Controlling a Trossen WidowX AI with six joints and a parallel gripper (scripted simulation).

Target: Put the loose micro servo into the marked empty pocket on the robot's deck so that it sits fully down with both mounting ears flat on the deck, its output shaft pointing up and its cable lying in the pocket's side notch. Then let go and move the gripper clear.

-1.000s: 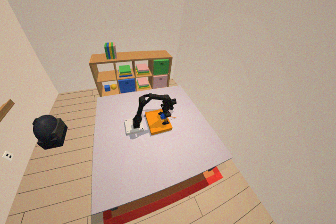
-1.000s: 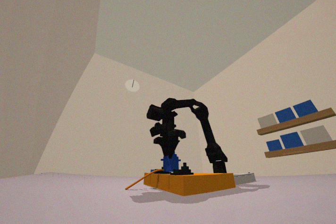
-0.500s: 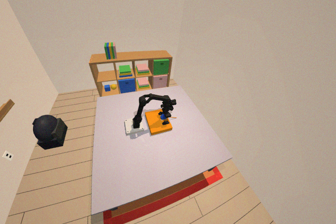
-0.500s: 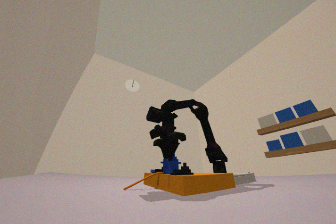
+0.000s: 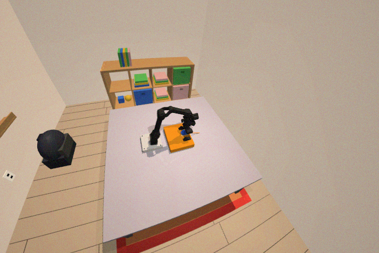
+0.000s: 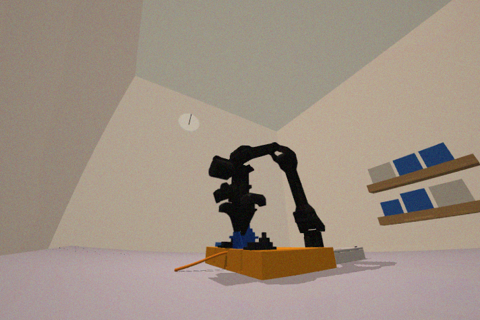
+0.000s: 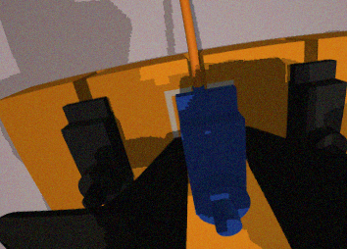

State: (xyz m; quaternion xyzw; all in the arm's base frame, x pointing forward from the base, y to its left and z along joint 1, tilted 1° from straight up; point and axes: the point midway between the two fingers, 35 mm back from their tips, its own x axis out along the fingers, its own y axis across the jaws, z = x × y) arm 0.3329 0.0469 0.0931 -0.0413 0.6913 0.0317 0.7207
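Note:
The blue micro servo (image 5: 183,132) (image 6: 249,236) (image 7: 214,160) is upright between my fingertips, output shaft up. My gripper (image 6: 241,232) (image 7: 212,139) is shut on it, low over the orange deck (image 5: 175,147) (image 6: 296,264) (image 7: 41,135). In the exterior view its ears show a little above the deck top. The white pocket outline (image 7: 171,112) shows past its far end and left side in the wrist view; the servo hides the opening. The orange cable (image 5: 195,133) (image 6: 199,262) (image 7: 187,24) runs out over the deck's edge, in line with the side notch, and slopes down outside.
Black servos (image 7: 90,145) (image 7: 318,103) stand on the deck on both sides of the pocket, near my fingers. The arm's white base plate (image 5: 147,146) (image 6: 350,255) is beside the deck. A shelf unit (image 5: 147,65) stands behind the table (image 5: 171,186).

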